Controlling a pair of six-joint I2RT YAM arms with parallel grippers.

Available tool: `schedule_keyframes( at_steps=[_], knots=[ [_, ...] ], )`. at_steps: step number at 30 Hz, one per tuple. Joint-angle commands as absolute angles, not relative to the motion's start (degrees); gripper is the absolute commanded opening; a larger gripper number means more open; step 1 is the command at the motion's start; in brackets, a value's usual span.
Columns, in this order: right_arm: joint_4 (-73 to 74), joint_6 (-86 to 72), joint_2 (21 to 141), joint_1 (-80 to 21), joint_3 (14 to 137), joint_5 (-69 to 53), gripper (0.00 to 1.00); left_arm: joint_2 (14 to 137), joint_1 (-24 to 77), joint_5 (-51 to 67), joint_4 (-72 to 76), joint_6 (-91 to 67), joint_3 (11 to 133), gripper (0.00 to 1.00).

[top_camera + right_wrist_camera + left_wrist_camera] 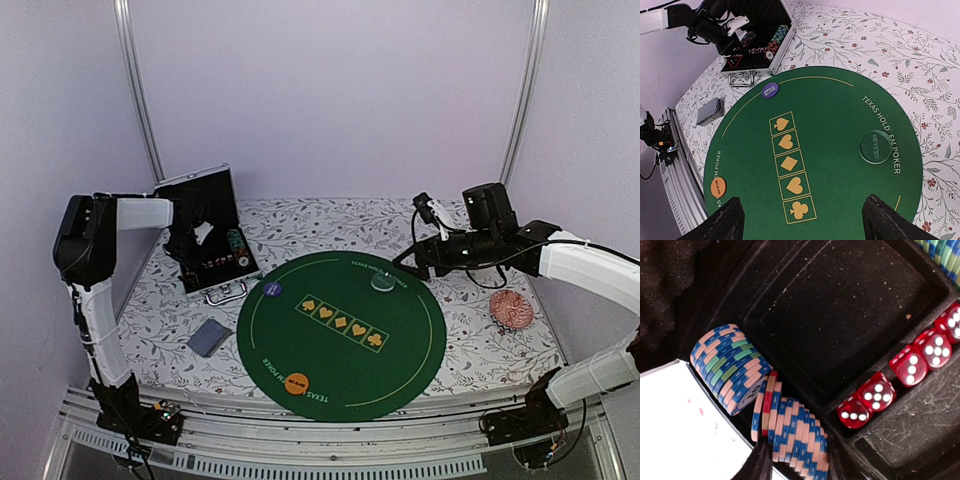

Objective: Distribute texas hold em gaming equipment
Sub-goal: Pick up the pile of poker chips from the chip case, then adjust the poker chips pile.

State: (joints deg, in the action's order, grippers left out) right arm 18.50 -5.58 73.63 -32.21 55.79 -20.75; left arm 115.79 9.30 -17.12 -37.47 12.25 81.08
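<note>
I see the tabletop (480,350) with a round green mat (400,340) laid in the middle of it. My left arm (95,300) rises from its base, folds at the elbow and reaches right into the open case (200,195) at the back left. My right arm (590,270) bends in from the right and hangs above the mat's far right side.

The left gripper (797,460) points down into the case. Its dark fingers (760,467) flank a row of chips (795,435) lying on edge, but I cannot tell whether they are pinching it. A second chip row (730,367) sits just beside. The right gripper (802,200) is spread wide over the mat, holding nothing.

The cards (209,337) lie stacked on the tabletop just left of the mat. On the mat, an orange disc (296,382) sits at the near edge, a purple disc (273,289) at the left, and a clear disc (382,281) at the far right. Red dice (900,385) line a slot in the case.
</note>
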Motion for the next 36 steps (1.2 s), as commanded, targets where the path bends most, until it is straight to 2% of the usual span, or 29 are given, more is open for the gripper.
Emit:
schedule_keyframes(
  at_steps=[1, 12, 16, 19, 22, 25, 31, 36],
  knots=[
    [18.81, -6.19, 73.14, -32.04, 55.12, -21.45, 0.84, 117.33, 9.12, -11.24, -35.07, 12.19, 80.42, 0.0],
    [19.29, -6.08, 72.21, -31.99, 55.92, -21.19, 0.84, 104.04, 8.4, -10.53, -31.47, 4.08, 80.38, 0.0],
    [19.66, -5.82, 71.86, -31.99, 56.58, -20.48, 0.84, 97.86, 8.56, -4.62, -29.74, -0.76, 79.81, 0.0],
    [19.85, -5.3, 71.56, -32.06, 57.12, -19.6, 0.84, 91.56, 9.59, 5.37, -24.29, -7.75, 76.39, 0.0],
    [20.07, -4.59, 71.37, -31.99, 57.96, -18.27, 0.84, 86.14, 13.62, 13.87, -18.39, -15.55, 72.6, 0.0],
    [19.98, -4.02, 71.3, -32.06, 58.91, -17.22, 0.81, 84.41, 20.69, 17.62, -13.21, -22.58, 70.32, 0.0],
    [14.64, 0.16, 71.36, -37.87, 60.03, -11.55, 0.76, 88.78, 33.42, 26.87, -0.61, -35.56, 68.42, 0.0],
    [10.5, 11.87, 74.29, -45.65, 60.87, -7.64, 0.75, 94.63, 41.19, 31.68, 6.3, -41.39, 70.63, 0.0]
  ],
)
